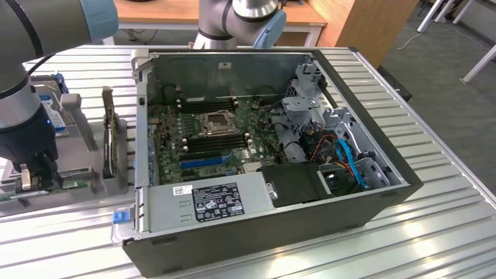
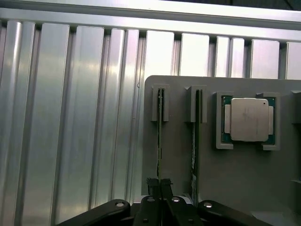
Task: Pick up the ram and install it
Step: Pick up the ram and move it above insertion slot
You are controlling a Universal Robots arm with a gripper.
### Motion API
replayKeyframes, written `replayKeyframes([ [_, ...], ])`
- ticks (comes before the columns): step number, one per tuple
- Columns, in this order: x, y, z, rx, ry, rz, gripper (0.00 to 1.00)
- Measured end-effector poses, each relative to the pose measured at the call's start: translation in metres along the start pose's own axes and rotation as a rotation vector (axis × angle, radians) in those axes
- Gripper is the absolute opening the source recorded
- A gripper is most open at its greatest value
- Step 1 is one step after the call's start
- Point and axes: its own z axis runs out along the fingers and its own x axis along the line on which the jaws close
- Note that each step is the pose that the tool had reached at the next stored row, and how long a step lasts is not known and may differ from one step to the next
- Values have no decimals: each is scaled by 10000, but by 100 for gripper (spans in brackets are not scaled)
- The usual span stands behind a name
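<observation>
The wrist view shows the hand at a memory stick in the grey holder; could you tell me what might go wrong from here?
1. The hand is shut on the thin upper edge of the memory stick standing in the holder; so small a hold might slip, or let it tilt and jam on lifting.
2. A second stick stands close beside it; the hand's broad links could knock it.
3. A tilted stick may not seat in the motherboard.
</observation>
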Motion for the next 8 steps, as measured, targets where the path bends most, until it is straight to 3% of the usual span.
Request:
replayKeyframes([
  [8,2,6,-115,-1,-2,43,12],
])
